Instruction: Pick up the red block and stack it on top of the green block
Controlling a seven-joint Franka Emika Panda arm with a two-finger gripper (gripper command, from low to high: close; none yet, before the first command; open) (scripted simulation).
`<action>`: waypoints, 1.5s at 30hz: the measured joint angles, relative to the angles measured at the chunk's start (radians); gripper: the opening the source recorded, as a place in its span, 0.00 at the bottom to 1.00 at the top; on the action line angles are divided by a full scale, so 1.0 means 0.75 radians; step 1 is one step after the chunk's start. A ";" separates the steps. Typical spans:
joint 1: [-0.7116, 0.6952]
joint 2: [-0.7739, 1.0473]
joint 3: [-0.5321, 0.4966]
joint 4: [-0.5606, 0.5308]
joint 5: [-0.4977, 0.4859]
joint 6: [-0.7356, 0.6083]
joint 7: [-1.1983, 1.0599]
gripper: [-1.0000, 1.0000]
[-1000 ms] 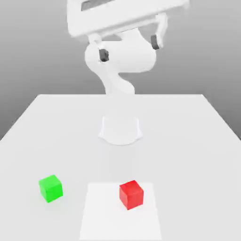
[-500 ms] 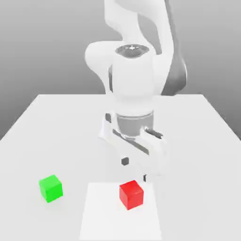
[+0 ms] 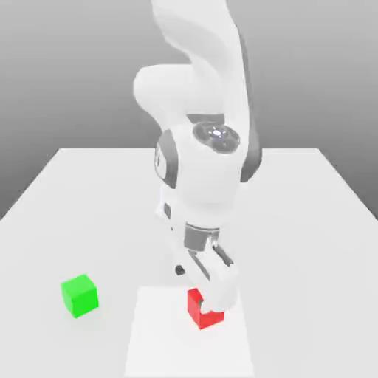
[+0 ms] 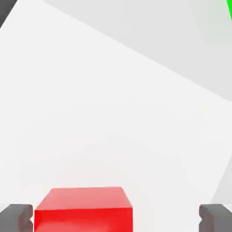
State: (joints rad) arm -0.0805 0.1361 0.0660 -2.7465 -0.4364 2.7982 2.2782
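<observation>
The white worktop (image 3: 310, 221) spreads out under the gripper on every side, and a paler square patch (image 3: 162, 339) on it lies directly beneath the gripper. The white arm (image 3: 199, 170) reaches down from above and ends in the gripper (image 3: 207, 289), which points down at the patch with its jaws spread wide and nothing clamped in them. In the hand view the gripper (image 4: 117, 216) shows its two dark fingertips (image 4: 16, 216) far apart, with a clear gap between only the right pad and the cube.

The red block (image 3: 199, 311) sits on the pale patch right below the gripper, partly covered by the gripper body in the exterior view; in the hand view the red block (image 4: 84, 209) lies between the two fingertips, nearer one of them than the other, touching neither. The green block (image 3: 80, 295) rests on the bare worktop well apart from the gripper, off toward the exterior view's left, and a sliver of it (image 4: 229, 9) shows far from the fingertips in the hand view
</observation>
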 joint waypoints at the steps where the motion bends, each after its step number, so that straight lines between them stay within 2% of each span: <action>1: 0.006 0.013 -0.010 0.003 -0.017 0.003 0.013 0.50; 6: 0.022 0.074 -0.037 0.015 -0.077 0.028 0.058 0.50; 12: 0.024 0.135 -0.041 0.021 -0.087 0.078 0.067 0.50; 19: -0.018 0.176 0.011 0.016 -0.031 0.159 0.029 0.50; 26: -0.128 0.178 0.137 0.003 0.084 0.255 -0.056 0.50; 27: -0.139 0.177 0.150 0.002 0.095 0.262 -0.064 0.00; 34: -0.137 0.178 0.147 0.003 0.090 0.264 -0.060 0.00; 45: -0.008 0.163 -0.007 0.020 -0.074 0.123 0.059 0.00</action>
State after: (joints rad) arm -0.0865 0.2587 0.0608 -2.7312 -0.4917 2.8906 2.3222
